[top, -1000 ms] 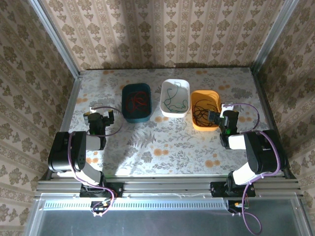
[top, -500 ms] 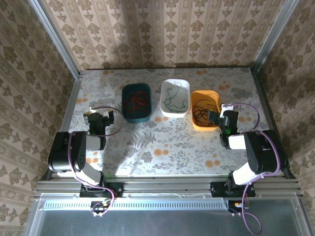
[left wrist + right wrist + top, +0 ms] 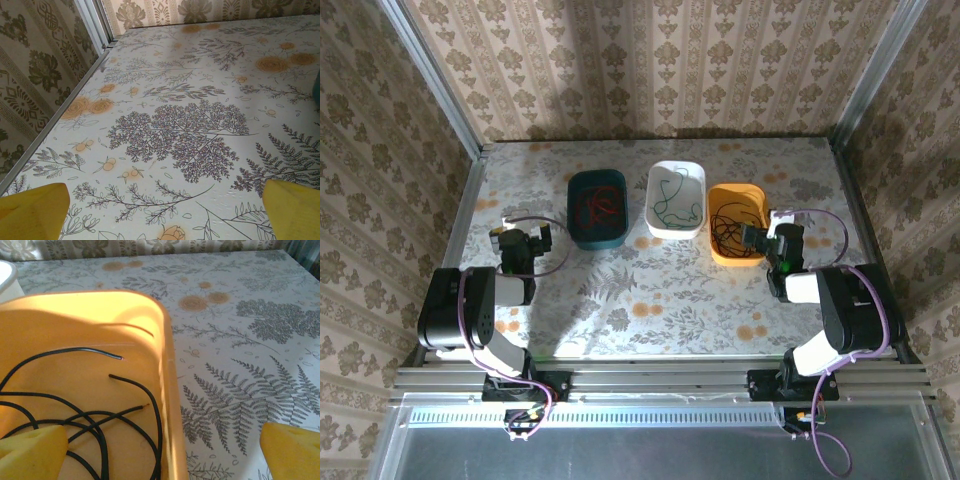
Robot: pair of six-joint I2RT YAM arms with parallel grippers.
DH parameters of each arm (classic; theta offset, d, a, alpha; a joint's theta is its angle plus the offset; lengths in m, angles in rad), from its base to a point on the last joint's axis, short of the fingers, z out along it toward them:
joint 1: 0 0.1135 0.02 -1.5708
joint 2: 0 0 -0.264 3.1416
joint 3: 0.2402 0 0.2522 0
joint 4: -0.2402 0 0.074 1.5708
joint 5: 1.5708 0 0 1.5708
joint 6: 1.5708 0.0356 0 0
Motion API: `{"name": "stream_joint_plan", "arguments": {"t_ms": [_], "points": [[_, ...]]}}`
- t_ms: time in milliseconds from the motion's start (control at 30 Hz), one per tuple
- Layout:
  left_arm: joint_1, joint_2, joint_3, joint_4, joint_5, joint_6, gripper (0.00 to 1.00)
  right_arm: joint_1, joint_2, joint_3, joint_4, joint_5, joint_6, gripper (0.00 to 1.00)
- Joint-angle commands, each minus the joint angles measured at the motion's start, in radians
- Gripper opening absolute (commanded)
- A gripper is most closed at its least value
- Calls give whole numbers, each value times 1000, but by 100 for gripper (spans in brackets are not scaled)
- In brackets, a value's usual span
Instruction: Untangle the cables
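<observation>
The left gripper (image 3: 160,210) hangs low over the bare table (image 3: 190,130), jaws spread wide, holding nothing. The right gripper (image 3: 160,452) is spread wide and empty too. One yellow finger (image 3: 30,452) is over the orange tray (image 3: 167,365) and the other is outside, so the tray wall sits between them. I think going down now could pinch or tip the tray. The black wires (image 3: 158,425) lie looped together inside, so pulling one might drag the rest. They curl, and two loose ends point at the right wall. Farther along, green wires (image 3: 670,210) curl down the white tray (image 3: 677,232), and red wires (image 3: 595,205) bunch in the dark tray (image 3: 600,241)
</observation>
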State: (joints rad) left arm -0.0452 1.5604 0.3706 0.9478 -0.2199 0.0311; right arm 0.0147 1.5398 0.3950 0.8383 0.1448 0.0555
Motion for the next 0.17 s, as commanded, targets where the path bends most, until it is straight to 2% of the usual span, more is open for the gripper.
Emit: {"name": "stream_joint_plan", "arguments": {"t_ms": [0,133], "points": [[1,3,-1,26,13,6,100,-9,-6,19,5,-48,-2,100],[1,3,-1,26,12,5,100,-6,-13,9,18,-54,-6,100]]}}
